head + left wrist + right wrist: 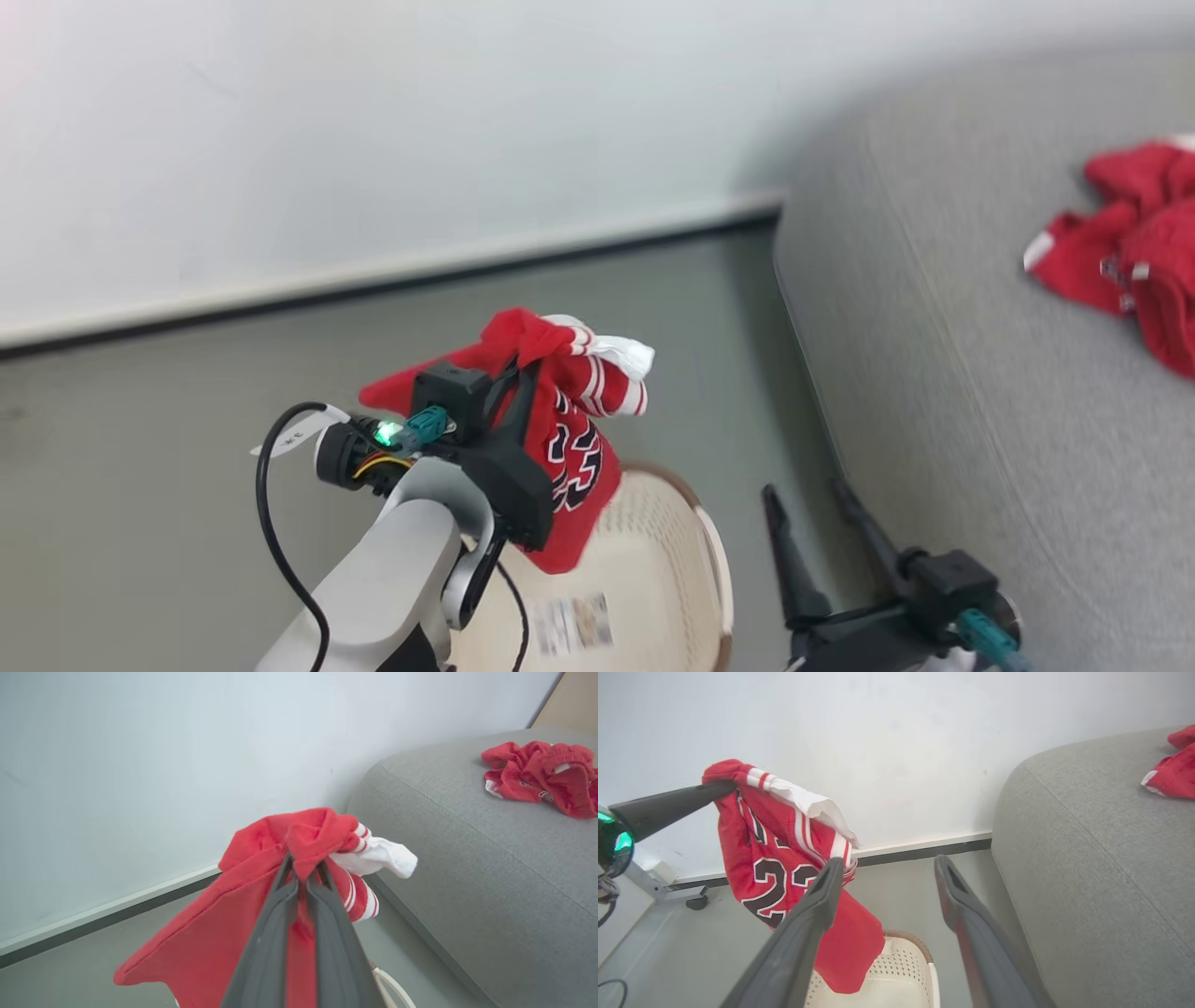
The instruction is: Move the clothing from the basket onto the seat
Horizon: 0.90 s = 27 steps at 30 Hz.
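Closest in, the left end effector (304, 868) has its two dark fingers pinched almost together on a bunched fold near the top of a red jersey (579, 457). The jersey hangs free in the air above the cream basket (714, 551), its lower hem dangling over the basket's open mouth without seeming to touch it. It drapes limp and crumpled, with the black-and-white 23 hanging below the fingers and the white striped trim beside them. I judge it light, soft and without any stiffness, so a pinch on a gathered wad holds better than one on a single thin layer, which could slide out. The white edge flopping loose beside the fingers looks likely to catch on the basket rim or a finger. To the right, low over the grey floor (187, 392), the right end effector (805, 495) stands spread wide with nothing between its fingers. Beyond it rises the grey sofa (934, 373), and farther back on its cushion a second red garment (1130, 252) lies crumpled.
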Tool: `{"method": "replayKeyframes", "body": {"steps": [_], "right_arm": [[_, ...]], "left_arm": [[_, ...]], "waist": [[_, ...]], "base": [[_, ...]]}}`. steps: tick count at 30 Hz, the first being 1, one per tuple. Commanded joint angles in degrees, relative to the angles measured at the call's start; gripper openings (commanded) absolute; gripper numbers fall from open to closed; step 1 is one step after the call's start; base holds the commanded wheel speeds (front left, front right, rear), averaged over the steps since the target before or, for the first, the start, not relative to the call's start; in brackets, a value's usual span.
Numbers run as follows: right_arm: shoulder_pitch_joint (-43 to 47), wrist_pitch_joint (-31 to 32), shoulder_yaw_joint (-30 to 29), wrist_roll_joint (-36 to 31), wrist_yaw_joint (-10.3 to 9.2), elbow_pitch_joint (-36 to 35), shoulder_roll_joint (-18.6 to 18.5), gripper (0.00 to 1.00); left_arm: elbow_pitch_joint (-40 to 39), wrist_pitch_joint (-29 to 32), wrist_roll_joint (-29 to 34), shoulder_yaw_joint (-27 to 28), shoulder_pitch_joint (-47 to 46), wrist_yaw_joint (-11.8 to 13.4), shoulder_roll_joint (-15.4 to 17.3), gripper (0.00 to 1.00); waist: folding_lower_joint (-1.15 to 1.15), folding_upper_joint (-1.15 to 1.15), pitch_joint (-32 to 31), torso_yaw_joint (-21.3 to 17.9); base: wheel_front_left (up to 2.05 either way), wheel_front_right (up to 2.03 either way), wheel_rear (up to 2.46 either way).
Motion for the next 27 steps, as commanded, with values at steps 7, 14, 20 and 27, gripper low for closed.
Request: {"method": "replayKeyframes", "body": {"steps": [7, 14, 20, 27], "right_arm": [[-2.5, 1.3, 4.4, 2.3, -0.02, 3.0, -0.1, 1.0], [-5.9, 2.6, 9.3, 4.3, -0.02, 6.1, -0.1, 1.0], [-8.5, 5.4, 11.9, 6.1, -0.02, 9.6, -0.1, 1.0], [-11.5, 5.9, 13.4, 8.3, -0.02, 13.0, -0.1, 1.0]], "left_arm": [[-5.9, 1.1, -1.4, -1.0, -0.8, 1.8, -0.1, 0.0], [-9.9, 2.2, -2.1, -1.4, -2.9, 2.5, 0.0, 0.0], [-12.8, 3.2, -3.7, -2.5, -4.0, 2.7, -0.1, 0.0], [-16.3, 4.7, -4.9, -4.6, -4.1, 3.2, -0.1, 0.0]], "waist": [[0.02, 0.01, -12.9, 7.5], [0.02, 0.01, -14.4, 8.6], [0.02, 0.01, -15.0, 9.2], [0.02, 0.01, -15.4, 10.1]], "base": [[0.0, 0.0, 0.0], [0.0, 0.0, 0.0], [0.0, 0.0, 0.0], [0.0, 0.0, 0.0]]}}
